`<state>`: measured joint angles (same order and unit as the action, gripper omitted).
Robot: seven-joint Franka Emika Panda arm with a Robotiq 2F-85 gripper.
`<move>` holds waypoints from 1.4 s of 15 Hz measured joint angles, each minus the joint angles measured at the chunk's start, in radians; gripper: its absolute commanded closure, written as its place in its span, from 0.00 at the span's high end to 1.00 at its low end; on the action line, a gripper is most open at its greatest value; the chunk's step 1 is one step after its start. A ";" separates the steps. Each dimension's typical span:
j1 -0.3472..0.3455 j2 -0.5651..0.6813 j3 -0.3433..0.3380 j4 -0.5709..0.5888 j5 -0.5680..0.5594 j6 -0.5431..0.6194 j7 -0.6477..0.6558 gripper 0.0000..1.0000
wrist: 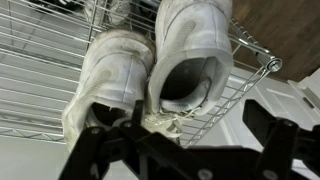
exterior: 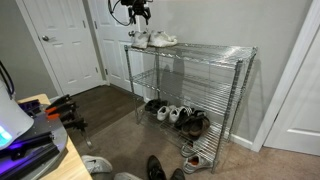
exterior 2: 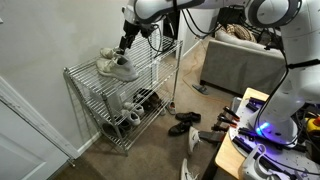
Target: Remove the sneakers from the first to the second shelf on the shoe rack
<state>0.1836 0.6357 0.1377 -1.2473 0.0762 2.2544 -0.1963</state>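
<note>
A pair of white sneakers (exterior: 150, 40) sits at one end of the top shelf of the chrome wire shoe rack (exterior: 215, 60); it also shows in an exterior view (exterior 2: 118, 67). My gripper (exterior: 135, 14) hangs just above the pair, as an exterior view (exterior 2: 129, 40) also shows. In the wrist view the two sneakers (wrist: 150, 60) lie side by side on the wire shelf with their openings facing the camera. My gripper (wrist: 185, 130) is open, and its dark fingers straddle the sneakers' near ends without holding anything. The shelf below is bare at that end.
Several dark and white shoes (exterior: 180, 116) fill the bottom shelf, and black shoes (exterior 2: 184, 124) lie on the floor. A white door (exterior: 62, 40) stands beside the rack. A couch (exterior 2: 235, 60) and a cluttered table (exterior 2: 255, 140) are nearby.
</note>
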 measured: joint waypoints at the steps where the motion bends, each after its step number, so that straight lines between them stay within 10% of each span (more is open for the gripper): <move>1: 0.002 0.020 0.002 0.013 -0.008 0.018 0.000 1.00; 9: -0.022 0.106 0.024 0.058 -0.013 0.035 -0.119 1.00; 10: -0.031 0.112 0.037 0.058 -0.013 0.034 -0.151 0.75; 21: -0.093 0.111 0.067 0.063 -0.011 -0.085 -0.237 0.08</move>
<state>0.0904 0.7472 0.2047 -1.1842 0.0649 2.1696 -0.4329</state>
